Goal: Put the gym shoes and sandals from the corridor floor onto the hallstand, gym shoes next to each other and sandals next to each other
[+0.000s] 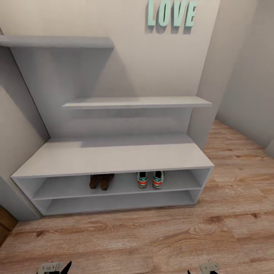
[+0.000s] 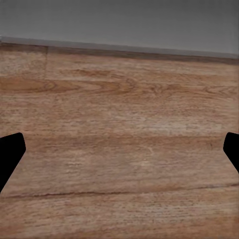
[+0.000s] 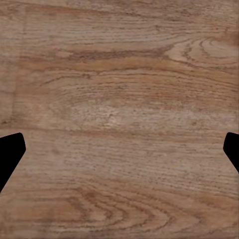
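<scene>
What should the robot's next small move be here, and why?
Probably nothing more than holding both arms back: the two sandals and two gym shoes already sit paired on the hallstand shelf, both grippers look open and empty, no shoes visible on the floor.

Hallstand [image 1: 114,156]: plain light grey throughout. Gym shoes [image 1: 150,179]: white, green stripes, red-orange heels. Sandals [image 1: 101,181]: dark brown. Corridor floor [image 1: 236,213]: light brown planks, wavy wood grain, darker knots. Wall letters [image 1: 172,13]: mint green on beige wall. Tool fingertips [image 2: 10,154]: black.
</scene>
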You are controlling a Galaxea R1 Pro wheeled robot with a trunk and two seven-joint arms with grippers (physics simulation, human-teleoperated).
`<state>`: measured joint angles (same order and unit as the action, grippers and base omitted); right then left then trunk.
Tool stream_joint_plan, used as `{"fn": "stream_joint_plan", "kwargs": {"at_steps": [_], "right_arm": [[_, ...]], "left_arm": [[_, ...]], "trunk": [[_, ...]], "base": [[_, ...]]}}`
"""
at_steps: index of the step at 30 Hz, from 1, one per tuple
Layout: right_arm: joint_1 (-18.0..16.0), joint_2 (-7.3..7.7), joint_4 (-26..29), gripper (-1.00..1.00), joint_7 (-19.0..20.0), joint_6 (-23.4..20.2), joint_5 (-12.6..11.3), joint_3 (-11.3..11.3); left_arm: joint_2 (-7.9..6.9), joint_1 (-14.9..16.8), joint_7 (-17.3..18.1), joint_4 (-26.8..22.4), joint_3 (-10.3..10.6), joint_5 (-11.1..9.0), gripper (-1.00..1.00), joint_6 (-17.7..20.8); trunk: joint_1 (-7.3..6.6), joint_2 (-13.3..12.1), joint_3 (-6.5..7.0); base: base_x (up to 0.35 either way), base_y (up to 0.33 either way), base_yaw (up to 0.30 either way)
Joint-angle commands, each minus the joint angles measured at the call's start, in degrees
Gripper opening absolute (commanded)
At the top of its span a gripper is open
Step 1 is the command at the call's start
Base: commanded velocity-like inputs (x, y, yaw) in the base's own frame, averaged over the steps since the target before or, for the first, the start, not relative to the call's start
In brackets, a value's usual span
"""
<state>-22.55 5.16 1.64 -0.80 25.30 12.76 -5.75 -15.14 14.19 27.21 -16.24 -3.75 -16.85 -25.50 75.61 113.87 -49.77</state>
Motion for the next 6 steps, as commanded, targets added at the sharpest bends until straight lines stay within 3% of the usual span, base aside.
{"fn": "stream_joint_plan", "kwargs": {"at_steps": [1,6], "right_arm": [[0.0,0.01,-0.1,1.00,-0.1,0.2,0.6,-0.5],[0.0,-0.03,-0.1,1.00,-0.1,0.2,0.6,-0.5]], "left_arm": [[0.02,0.0,0.6,0.1,-0.4,-0.2,1.00,0.1],[0.02,0.0,0.6,0.1,-0.4,-0.2,1.00,0.1]], "trunk": [[-0.01,0.0,-0.05],[-0.01,0.0,-0.05]], "base": [[0.000,0.000,0.000],[0.000,0.000,0.000]]}}
